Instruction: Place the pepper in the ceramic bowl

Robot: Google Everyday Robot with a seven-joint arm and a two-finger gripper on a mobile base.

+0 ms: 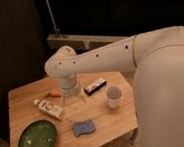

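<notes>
The pepper [54,93], small and orange-red, lies on the wooden table [23,99] toward its far side. My gripper [71,94] hangs down from the white arm's wrist, just right of the pepper and well above the table top. The ceramic bowl [38,139], a wide shallow green dish, sits at the table's near left corner, well in front of the pepper and the gripper.
A white tube with a printed label [48,108] lies between the pepper and the bowl. A blue sponge [83,127] lies right of the bowl. A white cup [113,96] and a dark bar-shaped packet [95,85] sit right of the gripper. My white arm [157,80] fills the right side.
</notes>
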